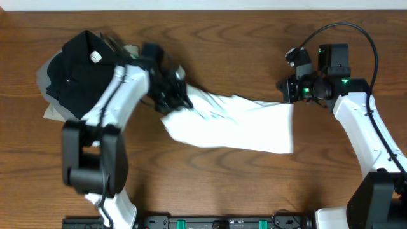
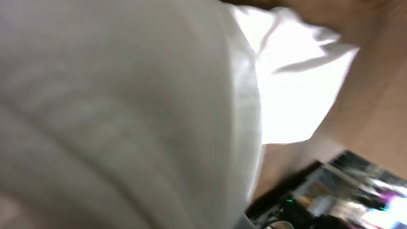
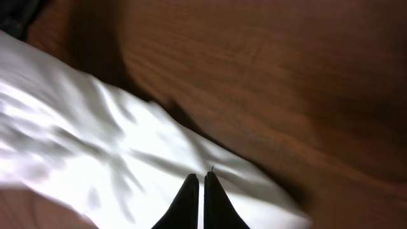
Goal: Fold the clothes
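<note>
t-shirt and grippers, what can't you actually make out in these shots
- Left gripper fingers: left wrist view, blurred T-shirt fills it.
- Its print: shows in no view.
- Right gripper: right wrist view, shut fingers cut off by bottom edge; pinching cloth or not, unclear.
- Grey garment: overhead, black garment covers most.

Counted 4 garments: white T-shirt [image 1: 241, 127] ×1, black folded garment [image 1: 76, 73] ×1, grey garment [image 1: 46, 79] ×1, partly hidden under black one, beige garment ×1, under grey one. White tag [image 1: 95, 56] ×1. Arms numbered 2: left arm [image 1: 111, 105], right arm [image 1: 359, 124]. Wooden table [image 1: 216, 38] ×1.
</note>
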You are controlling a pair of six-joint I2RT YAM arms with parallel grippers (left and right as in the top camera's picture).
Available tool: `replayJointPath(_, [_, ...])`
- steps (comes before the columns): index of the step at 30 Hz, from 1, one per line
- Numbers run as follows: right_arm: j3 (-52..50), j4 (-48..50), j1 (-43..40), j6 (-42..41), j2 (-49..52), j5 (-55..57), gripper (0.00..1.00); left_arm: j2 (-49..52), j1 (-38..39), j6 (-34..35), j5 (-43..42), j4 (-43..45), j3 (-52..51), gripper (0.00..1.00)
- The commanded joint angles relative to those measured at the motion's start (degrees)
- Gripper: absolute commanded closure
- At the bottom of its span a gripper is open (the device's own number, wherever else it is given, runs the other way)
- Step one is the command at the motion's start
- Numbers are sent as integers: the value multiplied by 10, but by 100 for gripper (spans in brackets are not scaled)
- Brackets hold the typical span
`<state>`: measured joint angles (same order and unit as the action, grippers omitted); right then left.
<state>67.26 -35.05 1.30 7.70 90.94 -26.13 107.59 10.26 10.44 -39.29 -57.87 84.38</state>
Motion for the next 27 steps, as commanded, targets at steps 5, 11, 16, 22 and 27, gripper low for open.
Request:
replayJointPath(5, [2,16,-7,-23,-9,7,96,-33,62,-76,116,-65,128,94])
replayJointPath(11, [2,12,-10,-67,-9,54,94,-6,161,-27,205,-61,126,94])
replayJointPath(16, [2,9,-10,-68,-9,54,93,40,232,-1,206,-32,126,94])
replayJointPath(22, [2,5,-10,-69,-9,59,93,90,284,13,207,6,126,84])
replayJointPath(27, [2,-7,-10,-69,-9,80,92,102,320,12,208,72,126,55])
